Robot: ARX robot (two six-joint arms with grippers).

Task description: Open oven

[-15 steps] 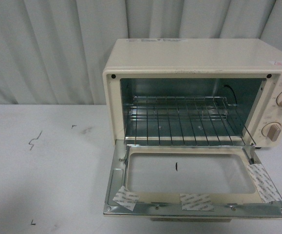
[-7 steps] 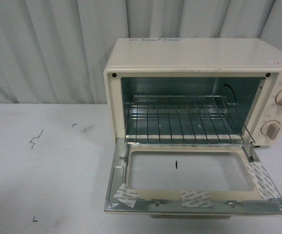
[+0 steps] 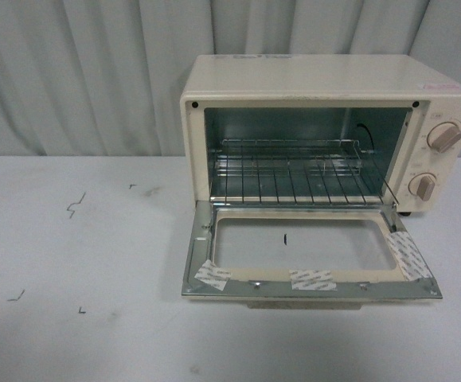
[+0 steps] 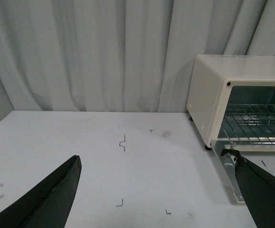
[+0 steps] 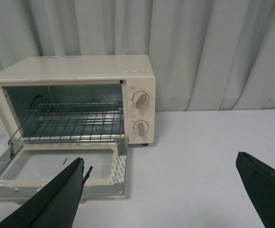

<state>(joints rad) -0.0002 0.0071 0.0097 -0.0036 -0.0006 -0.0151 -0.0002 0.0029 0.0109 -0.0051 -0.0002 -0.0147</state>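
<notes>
I'm looking at the oven (image 3: 326, 135) sitting on the table (image 3: 71, 263), its door (image 3: 310, 259) lying flat in front. My left tool (image 4: 156, 190) and right tool (image 5: 161, 190) are both hanging wide apart, gripping nothing. It's looking rigid and light; the door's front edge is where I'd be taking hold.

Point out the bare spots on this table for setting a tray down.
Widest: white tabletop left of the cream toaster oven, bearing only small dark marks. Also free right of it, in the right wrist view. Crowded: its lowered glass-windowed door fills the front.
</notes>
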